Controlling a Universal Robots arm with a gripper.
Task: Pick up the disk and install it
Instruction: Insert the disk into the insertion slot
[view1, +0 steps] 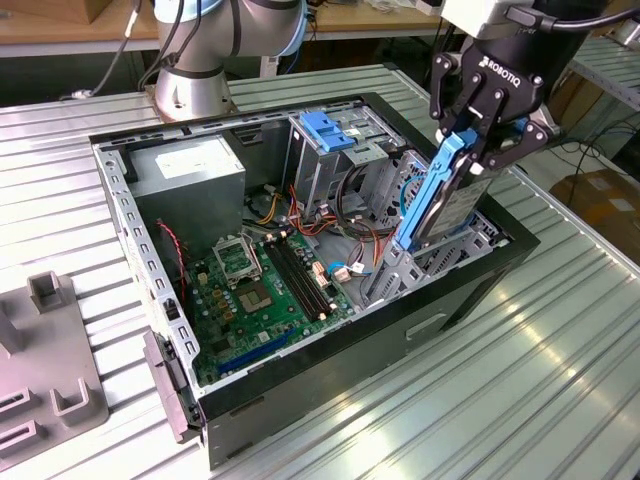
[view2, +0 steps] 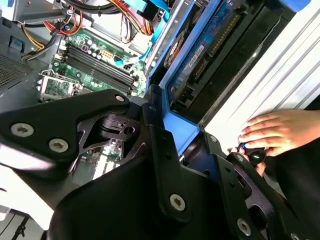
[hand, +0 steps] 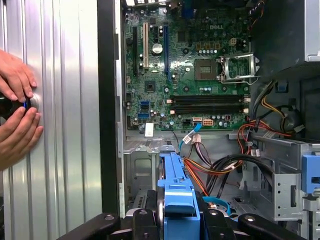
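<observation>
The gripper (view1: 476, 150) clasps the disk (view1: 447, 205) by its upper end — lower end inside the case (view1: 330, 372).

One disk (view1: 447, 200), one motherboard (view1: 262, 292) (one claw (view1: 482, 150))

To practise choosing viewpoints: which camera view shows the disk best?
The exterior view: the disk shows along most of its length, tilted over the case. The second wrist view shows its circuit-board face close up. The first wrist view shows its blue rail end-on.

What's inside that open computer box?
A green motherboard, grey power supply and coloured cables. The gripper holds the disk tilted at one end; the bay beneath it is hidden.
</observation>
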